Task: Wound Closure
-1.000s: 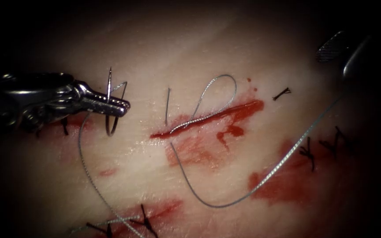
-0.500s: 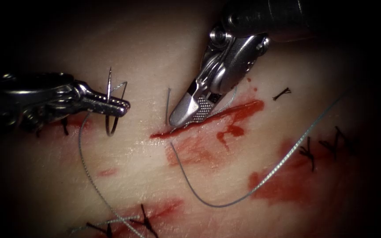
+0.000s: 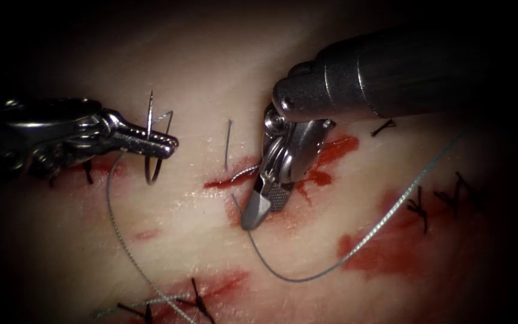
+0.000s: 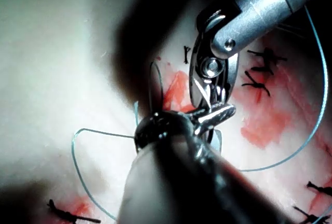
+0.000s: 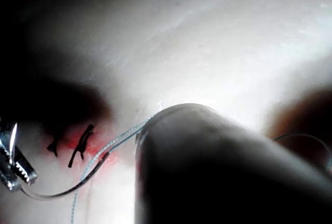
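The tissue (image 3: 211, 66) bears a red cut (image 3: 337, 147) near the middle. Left of the cut, my left tool (image 3: 172, 143) is shut on the curved needle (image 3: 149, 114) about mid-curve. The needle stands upright, free of the tissue. Thread (image 3: 115, 222) trails from it down toward the near edge. My right tool (image 3: 258, 211) reaches down across the cut, jaws slightly apart, tips just below the cut beside the thread (image 3: 295, 279) that leaves it. Nothing is held in them. A short thread end (image 3: 228, 141) stands up left of the cut. In the left wrist view the left tool (image 4: 220, 114) sits before the right tool (image 4: 210, 76).
Dark knotted stitches lie at the right (image 3: 421, 207) and along the near edge (image 3: 196, 300). Red fluid (image 3: 379, 246) stains the tissue below and right of the cut. A small cut thread end (image 3: 384, 127) lies beyond the cut's right end.
The right tool came in from the upper right, dropped onto the cut and moved down over it, now covering the thread loop. The left tool and needle stayed still.
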{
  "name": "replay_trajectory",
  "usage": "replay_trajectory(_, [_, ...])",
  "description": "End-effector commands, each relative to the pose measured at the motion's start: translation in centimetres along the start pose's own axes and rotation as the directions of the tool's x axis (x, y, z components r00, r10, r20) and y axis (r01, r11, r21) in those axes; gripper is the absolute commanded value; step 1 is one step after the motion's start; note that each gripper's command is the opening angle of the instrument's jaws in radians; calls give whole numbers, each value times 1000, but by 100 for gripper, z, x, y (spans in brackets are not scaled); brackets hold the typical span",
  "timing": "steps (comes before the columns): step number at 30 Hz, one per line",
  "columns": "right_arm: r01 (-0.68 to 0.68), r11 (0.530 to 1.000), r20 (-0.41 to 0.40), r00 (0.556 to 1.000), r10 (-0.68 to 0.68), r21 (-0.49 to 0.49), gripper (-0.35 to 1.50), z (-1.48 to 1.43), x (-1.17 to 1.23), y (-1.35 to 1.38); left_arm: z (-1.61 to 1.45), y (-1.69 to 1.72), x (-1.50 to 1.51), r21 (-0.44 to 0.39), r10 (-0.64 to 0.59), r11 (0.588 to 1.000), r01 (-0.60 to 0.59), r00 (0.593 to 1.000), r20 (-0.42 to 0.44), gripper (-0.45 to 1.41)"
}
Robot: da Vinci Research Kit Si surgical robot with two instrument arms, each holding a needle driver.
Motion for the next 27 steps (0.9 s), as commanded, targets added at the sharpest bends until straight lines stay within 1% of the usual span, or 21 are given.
replay_trajectory(1, [-1,1000,-8,1000,1,0,103,3,13,-3,4,-6,-3,0,0,1000,0,1000,1,-45])
replay_trajectory(8, [-15,998,-26,1000,14,-61,101,11,23,8,5,-6,-4,1,-5,1000,5,1000,0,-45])
replay_trajectory(11, [-16,998,-29,999,14,-65,101,14,26,12,5,-6,-4,1,-5,1000,5,1000,0,-45])
replay_trajectory(14, [-23,995,-35,999,20,-92,99,21,32,15,5,-6,-4,1,-11,1000,11,1000,0,-45])
replay_trajectory(16, [-24,994,-38,999,20,-107,94,28,35,16,5,-6,-4,1,-11,1000,11,1000,0,-45])
replay_trajectory(18, [-20,993,-37,999,16,-114,84,34,35,18,5,-6,-4,1,-11,1000,11,1000,0,-45])
replay_trajectory(19, [-18,993,-36,999,14,-116,78,35,35,19,5,-6,-4,1,-11,1000,11,1000,0,-45])
replay_trajectory(20, [-17,993,-36,999,12,-119,47,38,35,20,5,-6,-4,1,-11,1000,11,1000,0,-45])
replay_trajectory(21, [-16,993,-36,999,12,-120,25,39,36,20,5,-6,-4,1,-11,1000,11,1000,0,-45])
replay_trajectory(22, [-16,993,-36,999,12,-120,25,39,36,20,5,-6,-4,1,-11,1000,11,1000,0,-45])
replay_trajectory(23, [-17,993,-36,999,12,-121,4,39,37,20,5,-6,-4,1,-11,1000,11,1000,0,-45])
replay_trajectory(24, [-17,993,-39,999,12,-120,-35,39,37,20,5,-6,-4,1,-11,1000,11,1000,0,-45])
replay_trajectory(27, [-16,992,-37,999,11,-128,-35,37,34,21,5,-6,-4,1,-11,1000,11,1000,0,-45])
